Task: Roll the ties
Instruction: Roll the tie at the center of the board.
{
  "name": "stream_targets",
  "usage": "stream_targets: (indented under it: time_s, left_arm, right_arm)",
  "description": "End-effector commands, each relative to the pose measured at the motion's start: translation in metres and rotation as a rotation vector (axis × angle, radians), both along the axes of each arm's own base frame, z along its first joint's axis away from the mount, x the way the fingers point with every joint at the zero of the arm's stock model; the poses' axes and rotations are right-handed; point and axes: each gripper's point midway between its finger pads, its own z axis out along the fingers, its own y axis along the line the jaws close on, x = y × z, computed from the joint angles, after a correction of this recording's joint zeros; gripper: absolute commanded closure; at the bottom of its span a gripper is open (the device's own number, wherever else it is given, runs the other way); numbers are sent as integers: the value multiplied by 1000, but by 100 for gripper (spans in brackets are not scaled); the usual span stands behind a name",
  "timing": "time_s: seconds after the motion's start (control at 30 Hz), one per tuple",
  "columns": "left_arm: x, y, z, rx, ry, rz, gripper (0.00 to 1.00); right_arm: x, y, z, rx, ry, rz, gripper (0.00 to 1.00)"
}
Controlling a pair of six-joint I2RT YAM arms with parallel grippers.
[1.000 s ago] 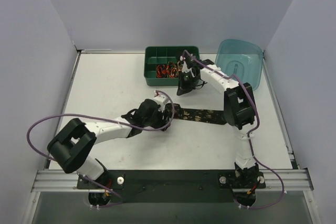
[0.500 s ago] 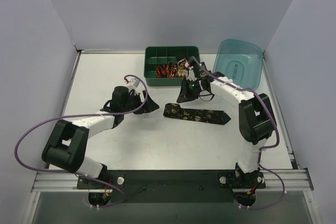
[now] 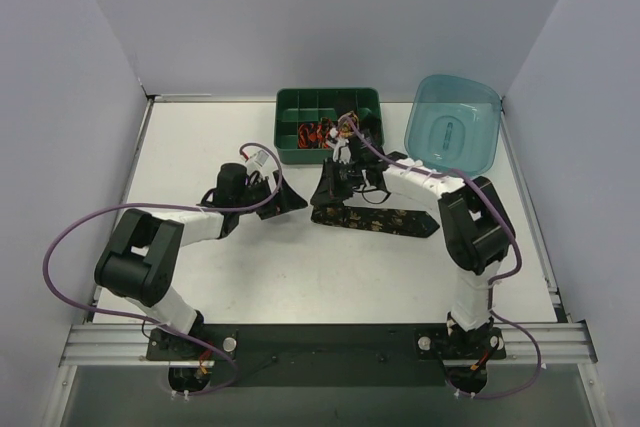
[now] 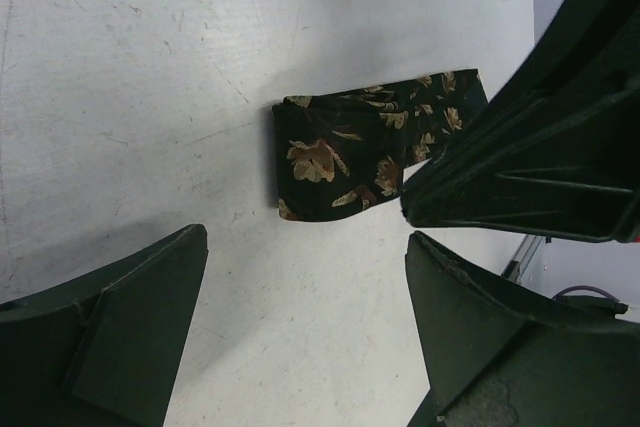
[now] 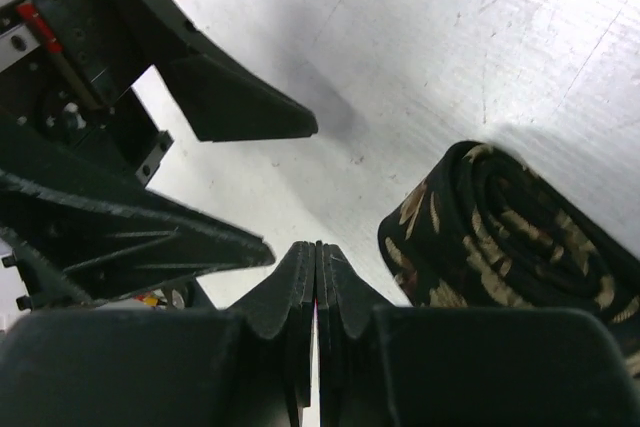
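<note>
Two hands sit close together near the middle of the table (image 3: 200, 147), on either side of the long tie's left end. That tie (image 3: 385, 219) – black with gold flowers – lies flat as a strip running left to right across the table, and its left end is wound into a short coil (image 5: 510, 247) (the spiral of layers is plain in the right wrist view).

The left hand (image 3: 287, 199) rests low, just left of the coil, with its jaws spread wide and nothing between them. From its own camera the coiled end (image 4: 345, 152) lies on the table beyond the gap, apart from both fingers.

The right hand (image 3: 325, 190) is at the coil's far side, its fingers (image 5: 316, 287) pressed flat against each other with no fabric caught between. The coil sits just beside the tips – whether they touch it cannot be told.

Several small rolled ties (image 3: 318, 134), black with red and gold, fill one near compartment of the green tray (image 3: 328, 97) at the far side of the table. To the right of the tray stands the teal tub (image 3: 455, 127).
</note>
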Motion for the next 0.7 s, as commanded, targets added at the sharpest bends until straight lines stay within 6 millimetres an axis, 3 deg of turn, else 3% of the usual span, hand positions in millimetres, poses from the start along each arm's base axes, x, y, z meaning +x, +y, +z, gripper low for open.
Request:
stream_targets:
  time_s: [0.0, 0.67]
  left_arm:
    - [13, -3, 22, -11, -83, -9, 10]
    - [13, 3, 20, 31, -94, -3, 11]
  right_arm:
    - [7, 5, -15, 29, 15, -16, 100]
    - [16, -6, -54, 232, 131, -100, 100]
